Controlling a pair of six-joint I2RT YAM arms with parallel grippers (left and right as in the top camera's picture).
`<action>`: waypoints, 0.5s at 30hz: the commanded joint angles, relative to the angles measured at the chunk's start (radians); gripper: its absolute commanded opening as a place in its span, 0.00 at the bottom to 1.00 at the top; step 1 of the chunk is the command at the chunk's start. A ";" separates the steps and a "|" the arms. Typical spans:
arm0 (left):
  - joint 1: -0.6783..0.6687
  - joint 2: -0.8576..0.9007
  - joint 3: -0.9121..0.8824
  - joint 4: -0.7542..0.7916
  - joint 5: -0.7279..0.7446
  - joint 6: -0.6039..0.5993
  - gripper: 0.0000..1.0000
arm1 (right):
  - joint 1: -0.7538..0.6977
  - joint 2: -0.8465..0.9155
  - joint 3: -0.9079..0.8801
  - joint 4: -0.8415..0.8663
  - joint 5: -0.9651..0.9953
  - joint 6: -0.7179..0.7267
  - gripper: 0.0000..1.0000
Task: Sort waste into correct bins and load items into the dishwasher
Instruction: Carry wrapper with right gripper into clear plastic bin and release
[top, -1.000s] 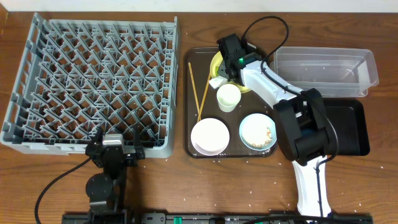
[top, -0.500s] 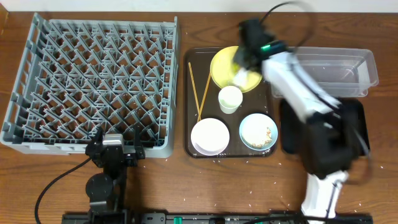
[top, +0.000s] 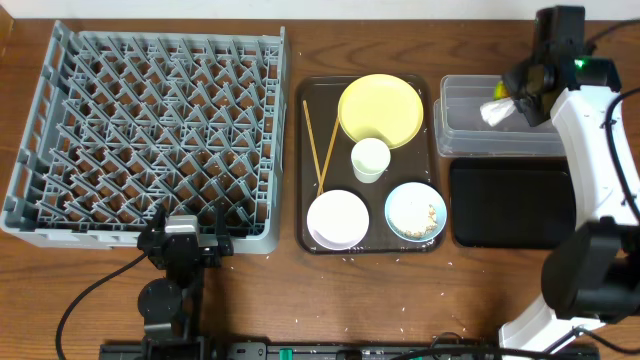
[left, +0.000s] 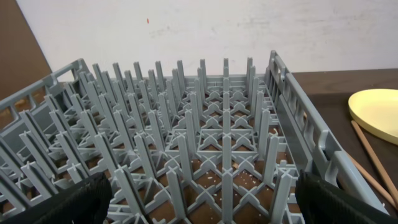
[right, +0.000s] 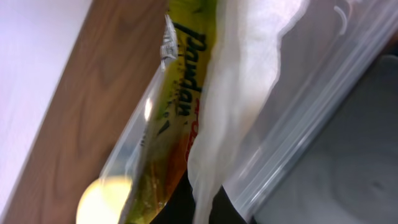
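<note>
Two waste pieces, yellow-green printed wrapper and crumpled white paper napkin, pinched in clamped right hand above clear rectangular plastic tub at two o'clock, presumably for binning; left hand idle, spread wide, empty.

Brown wood tbl, white wall bkgd.

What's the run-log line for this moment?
right gripper: shut on wrapper and napkin, above clear tub | left gripper: open, at dish rack | yellow plate: on brown tray
</note>
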 joint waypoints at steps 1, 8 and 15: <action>0.006 -0.006 -0.027 -0.014 0.010 0.003 0.95 | -0.039 0.036 -0.094 0.111 0.031 0.087 0.01; 0.006 -0.006 -0.027 -0.014 0.010 0.003 0.95 | -0.050 0.052 -0.195 0.198 0.024 0.134 0.29; 0.006 -0.006 -0.028 -0.014 0.010 0.003 0.95 | -0.048 0.003 -0.183 0.295 -0.097 -0.219 0.98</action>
